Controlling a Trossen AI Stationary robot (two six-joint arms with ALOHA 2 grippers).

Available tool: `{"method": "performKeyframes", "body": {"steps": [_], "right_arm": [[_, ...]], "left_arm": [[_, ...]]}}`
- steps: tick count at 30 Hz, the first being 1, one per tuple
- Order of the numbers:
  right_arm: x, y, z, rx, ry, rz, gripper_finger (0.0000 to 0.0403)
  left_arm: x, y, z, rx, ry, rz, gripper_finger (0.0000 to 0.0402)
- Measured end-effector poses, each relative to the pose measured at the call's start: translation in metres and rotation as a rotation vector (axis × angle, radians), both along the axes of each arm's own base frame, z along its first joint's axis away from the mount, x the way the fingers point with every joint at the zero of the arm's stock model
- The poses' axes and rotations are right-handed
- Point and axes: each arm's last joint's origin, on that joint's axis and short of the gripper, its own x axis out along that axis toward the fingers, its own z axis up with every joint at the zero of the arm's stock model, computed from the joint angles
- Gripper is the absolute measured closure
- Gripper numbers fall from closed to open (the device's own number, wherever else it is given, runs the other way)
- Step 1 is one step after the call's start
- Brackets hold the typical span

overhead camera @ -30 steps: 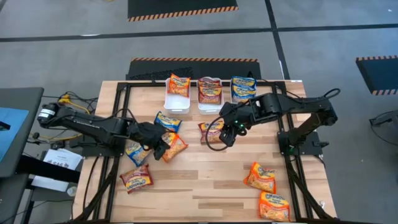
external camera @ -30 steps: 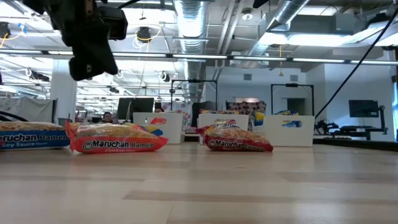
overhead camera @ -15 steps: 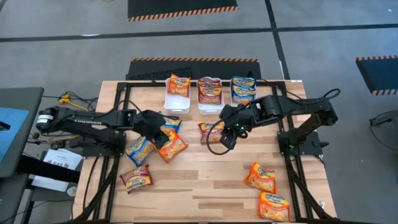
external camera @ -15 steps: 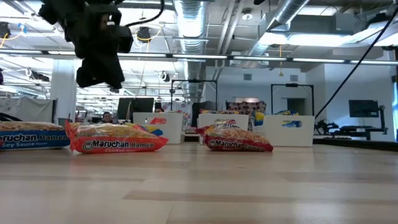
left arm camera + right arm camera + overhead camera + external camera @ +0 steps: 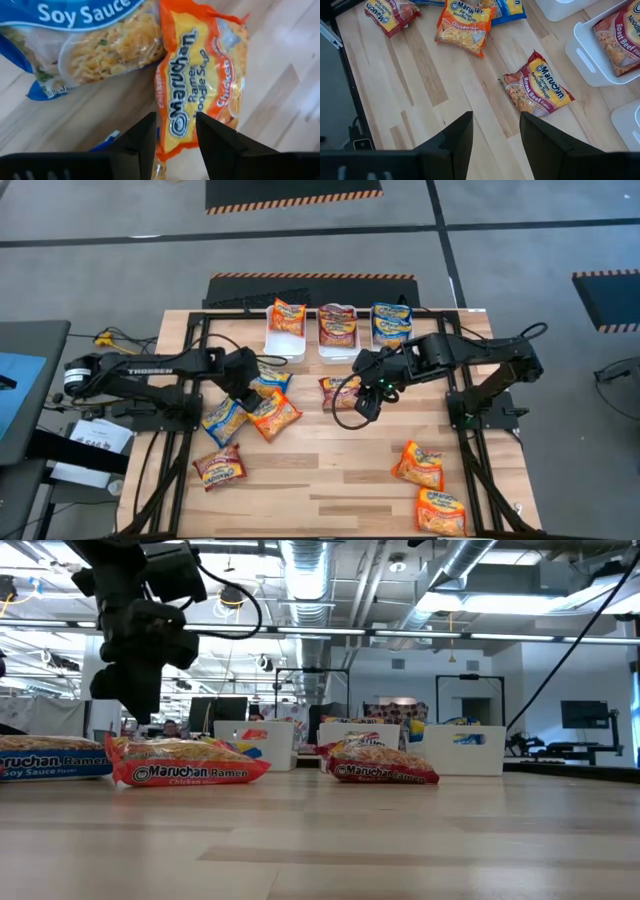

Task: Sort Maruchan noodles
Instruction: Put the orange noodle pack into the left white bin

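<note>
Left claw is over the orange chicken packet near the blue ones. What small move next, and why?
Probably lower the left claw straight down onto the orange chicken packet. Its fingers are apart with the packet's end showing between them, and the packet lies flat on the table, touching the blue soy sauce packet, so a careful descent should avoid catching both.

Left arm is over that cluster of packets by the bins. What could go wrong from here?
1. The orange chicken packet touches the blue soy sauce packet, so the open left gripper may catch both.
2. The right gripper hovers, jaws open, near the roast beef packet; the arms might collide if the left one moves to the table's middle.
</note>
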Motion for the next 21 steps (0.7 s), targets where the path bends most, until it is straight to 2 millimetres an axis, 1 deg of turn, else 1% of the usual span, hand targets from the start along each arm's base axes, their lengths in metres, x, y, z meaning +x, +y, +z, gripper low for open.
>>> {"method": "performKeyframes", "body": {"steps": [4, 8, 13, 17, 21], "right_arm": [[0.000, 0.000, 0.000, -0.004, 0.001, 0.006, 0.0216], [0.000, 0.000, 0.000, -0.005, 0.001, 0.007, 0.0216], [0.000, 0.000, 0.000, -0.006, 0.002, 0.009, 0.0216], [0.000, 0.000, 0.000, -0.012, 0.003, 0.019, 0.0216], [0.000, 0.000, 0.000, -0.015, 0.004, 0.024, 0.0216]], "left_arm": [[-0.001, 0.006, -0.002, -0.006, -0.007, -0.053, 0.0280], [-0.006, 0.021, -0.002, -0.029, -0.030, -0.062, 0.0281], [-0.013, 0.037, 0.000, -0.120, -0.127, -0.105, 0.0281], [-0.017, 0.043, 0.000, -0.127, -0.144, -0.104, 0.0281], [-0.015, 0.044, -0.008, -0.157, -0.101, -0.082, 0.0281]]}}
